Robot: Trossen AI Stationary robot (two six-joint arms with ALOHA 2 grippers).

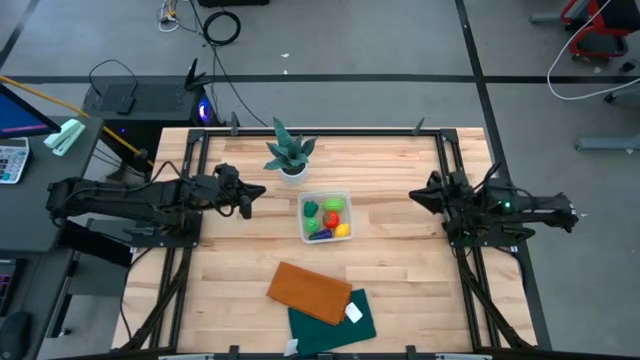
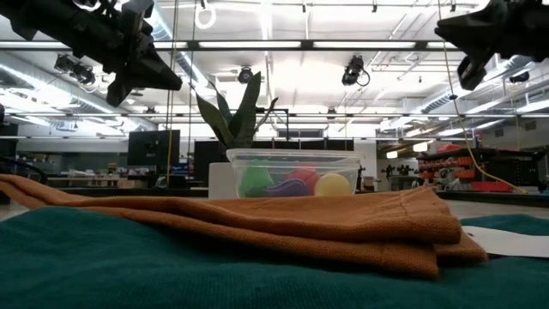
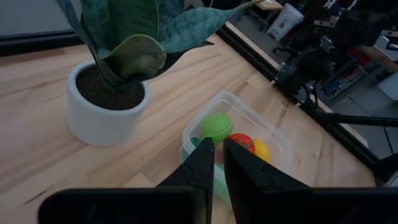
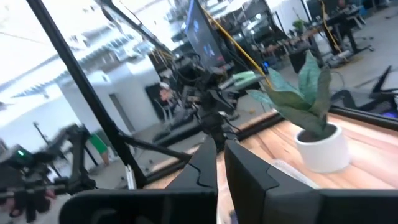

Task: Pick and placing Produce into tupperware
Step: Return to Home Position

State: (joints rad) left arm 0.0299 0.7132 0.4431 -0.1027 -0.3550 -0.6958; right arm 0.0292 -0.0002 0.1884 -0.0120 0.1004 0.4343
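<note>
Nearest the low camera lies a dark green cloth (image 2: 129, 266) with an orange-brown cloth (image 2: 257, 219) folded over it, both on the near side of the tupperware (image 1: 302, 198), which sits toward the middle of the wooden table (image 1: 410, 280). All the produce (image 1: 328, 217) that can be seen lies inside the tub: light green, dark green, red, yellow and purple pieces packed together, with none showing on the wood around it. A potted plant (image 1: 290, 155) stands just beyond the tupperware. The left gripper (image 1: 262, 190) hangs raised on one side of the tub, near it, fingers drawn together and holding nothing. The right gripper (image 1: 412, 196) hangs raised on the opposite side, farther off, its fingers likewise together and empty. Judged from this, the packing looks finished and the step in hand is sending both arms back to rest. That calls for no grasp, only pulling each arm away from the tupperware, the left one keeping its wrist high enough to miss the plant's leaves and the tub rim.
</note>
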